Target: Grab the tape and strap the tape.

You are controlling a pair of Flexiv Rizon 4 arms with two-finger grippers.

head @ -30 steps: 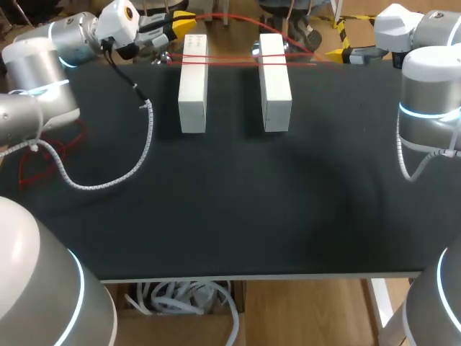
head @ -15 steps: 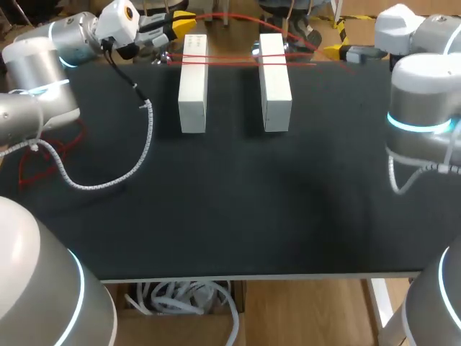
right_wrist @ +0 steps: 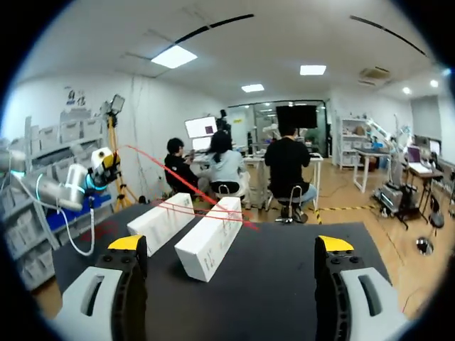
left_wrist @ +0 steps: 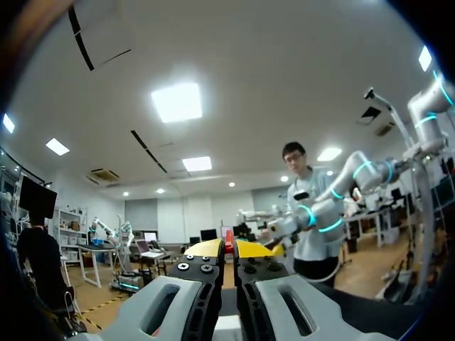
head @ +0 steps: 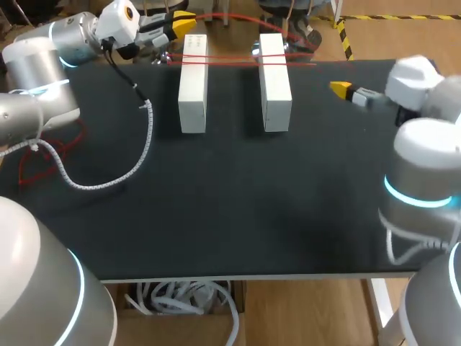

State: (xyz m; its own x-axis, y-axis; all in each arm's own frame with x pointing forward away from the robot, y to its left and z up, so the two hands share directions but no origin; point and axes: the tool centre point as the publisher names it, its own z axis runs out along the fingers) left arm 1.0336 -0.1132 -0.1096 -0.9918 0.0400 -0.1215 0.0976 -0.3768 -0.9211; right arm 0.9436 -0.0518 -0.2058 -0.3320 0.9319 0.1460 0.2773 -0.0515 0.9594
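1. Black table (head: 238,216) filled most of the head view.
2. Left arm (head: 43,65) sat at the far left corner. Right arm (head: 425,158) stood over the table's right side.
3. Two white blocks lay side by side near the far edge, lengthwise and apart: left block (head: 192,83), right block (head: 274,81).
4. A white coiled cable (head: 137,155) hung off the left arm and draped on the table beside the left block.
5. Right gripper (head: 344,89) was over the table, right of the right block and touching nothing. In its wrist view the fingertips (right_wrist: 128,243) were spread wide, with both blocks ahead.
6. Left gripper (head: 176,23) was at the far edge, just beside the left block's far end. Its yellow tips were pressed together, pinching a red sliver.
7. Red tape (head: 230,58) ran in thin lines from the left gripper across the far ends of both blocks.
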